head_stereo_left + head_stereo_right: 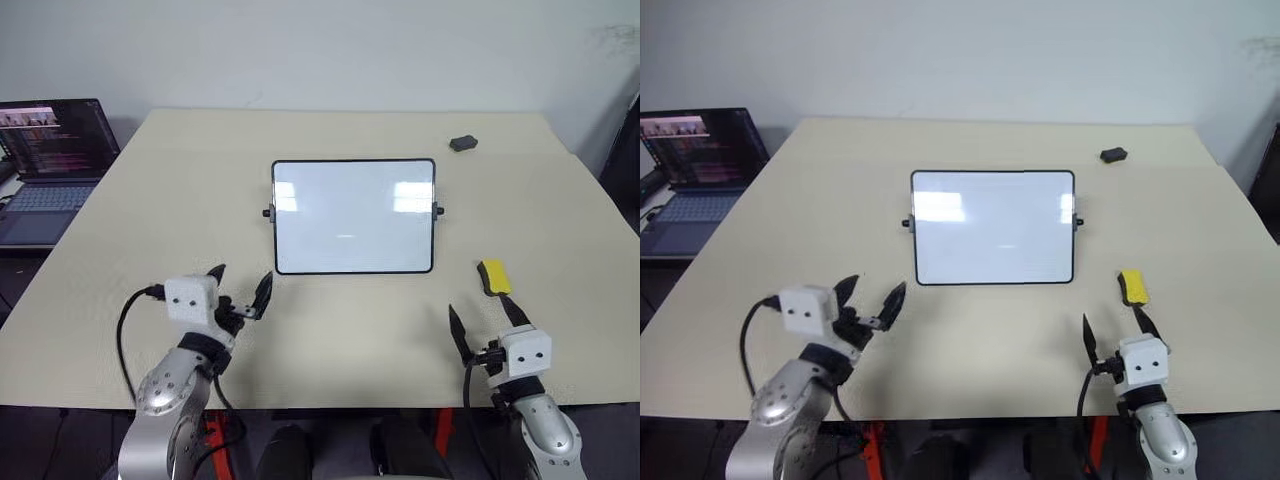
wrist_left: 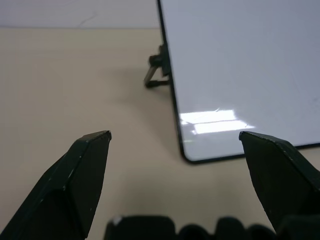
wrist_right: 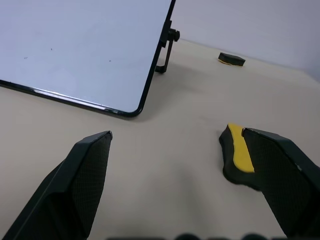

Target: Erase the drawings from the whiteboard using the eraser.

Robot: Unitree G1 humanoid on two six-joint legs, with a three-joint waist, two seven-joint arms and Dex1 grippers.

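Where laptop (image 1: pixel 55 165) sits (left), beige table (image 1: pixel 180 200).

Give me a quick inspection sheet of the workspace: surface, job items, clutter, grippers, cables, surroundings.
Surface: beige table.
Job items: whiteboard propped mid-table, looks wiped except a faint dash; yellow eraser lies on the table to its right, apart from it.
Clutter: small dark block at the far right.
Grippers: left gripper open, holding nothing; right gripper open, just short of the eraser.
Cables: black cable looping off the left wrist.
Surroundings: open laptop at left, pale wall behind.
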